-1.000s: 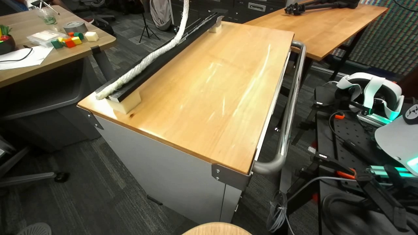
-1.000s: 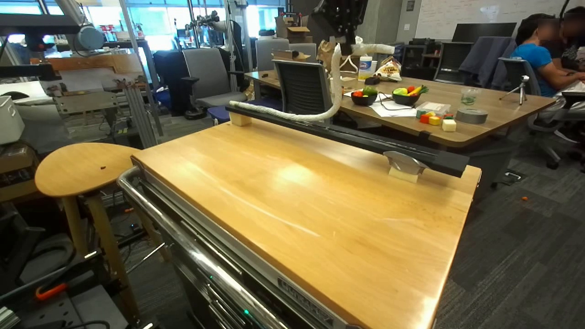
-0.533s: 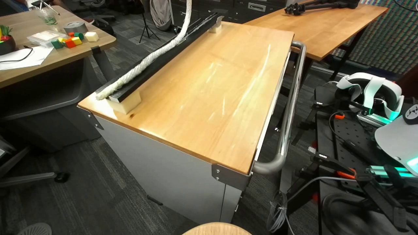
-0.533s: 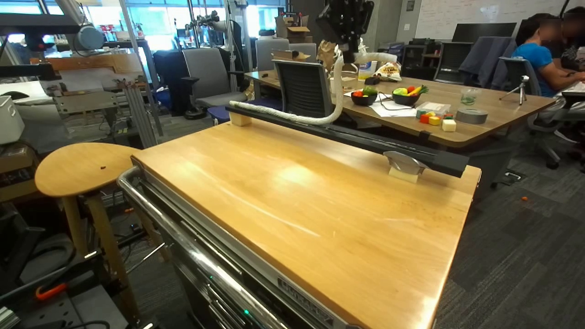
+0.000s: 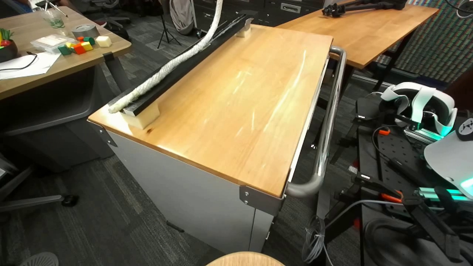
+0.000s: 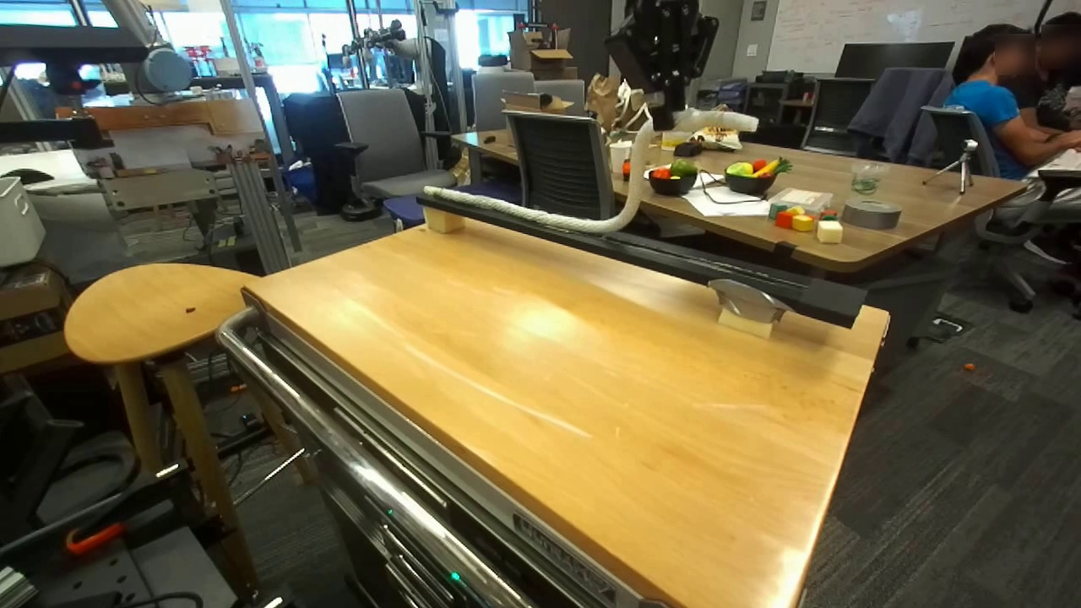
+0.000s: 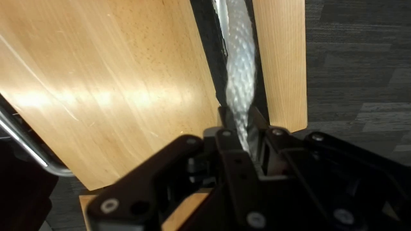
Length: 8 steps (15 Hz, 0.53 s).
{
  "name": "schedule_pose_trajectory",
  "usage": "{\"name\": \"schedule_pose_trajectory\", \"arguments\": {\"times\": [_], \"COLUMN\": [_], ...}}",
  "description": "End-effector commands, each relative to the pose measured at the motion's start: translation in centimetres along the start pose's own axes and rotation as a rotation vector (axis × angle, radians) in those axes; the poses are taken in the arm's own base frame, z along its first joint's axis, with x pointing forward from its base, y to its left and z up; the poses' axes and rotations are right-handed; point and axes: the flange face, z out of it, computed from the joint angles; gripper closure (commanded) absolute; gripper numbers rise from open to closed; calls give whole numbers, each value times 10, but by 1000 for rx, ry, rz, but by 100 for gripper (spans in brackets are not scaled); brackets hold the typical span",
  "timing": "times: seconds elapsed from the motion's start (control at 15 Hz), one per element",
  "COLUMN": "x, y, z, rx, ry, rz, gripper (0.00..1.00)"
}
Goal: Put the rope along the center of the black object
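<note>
Lower than the gripper (image 7: 243, 126), and across the wooden tabletop (image 6: 524, 397) from it, a nameplate (image 6: 564, 557) sits under the long edge; it bears lettering too blurred to read. Far beyond the gripper, in an exterior view, a whiteboard (image 6: 920, 29) carries faint writing too small to make out.

The gripper is clamped on the rope (image 5: 162, 72) near one end of it — in the wrist view its fingers (image 7: 228, 139) stand on either side of the cord. From there the rope drops steeply below the gripper, bends, and levels out on the black rail (image 6: 692, 263). The laid stretch has its long axis along the rail's, parallel to the tabletop's long edge, and points away from the gripper; its tip reaches the rail's end, well apart from the gripper. On the opposite side of the gripper a short free end sticks out in the air, nearly level. Whether the laid part runs exactly down the middle of the rail, I cannot tell.

Lower than the gripper, a pale block (image 5: 142, 115) props the rail near the rope's tip; a grey metal piece (image 6: 743, 297) stands by the rail's opposite end. Across the tabletop from the gripper runs a shiny tubular bar (image 6: 372, 464). Beyond the gripper and below its level, a second table (image 6: 929, 211) holds two black bowls (image 6: 750, 183), coloured blocks (image 6: 802, 222) and a roll of tape (image 6: 872, 214).
</note>
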Motion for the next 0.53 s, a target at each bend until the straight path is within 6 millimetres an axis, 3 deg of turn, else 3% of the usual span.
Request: {"name": "schedule_pose_trajectory", "arguments": {"times": [0.0, 0.2, 0.47], "x": [14, 21, 15], "y": [-17, -25, -34], "z": [-10, -14, -15], "rx": [-42, -64, -94], "ry": [22, 38, 70], "rz": [20, 27, 5], "gripper": [83, 84, 86]}}
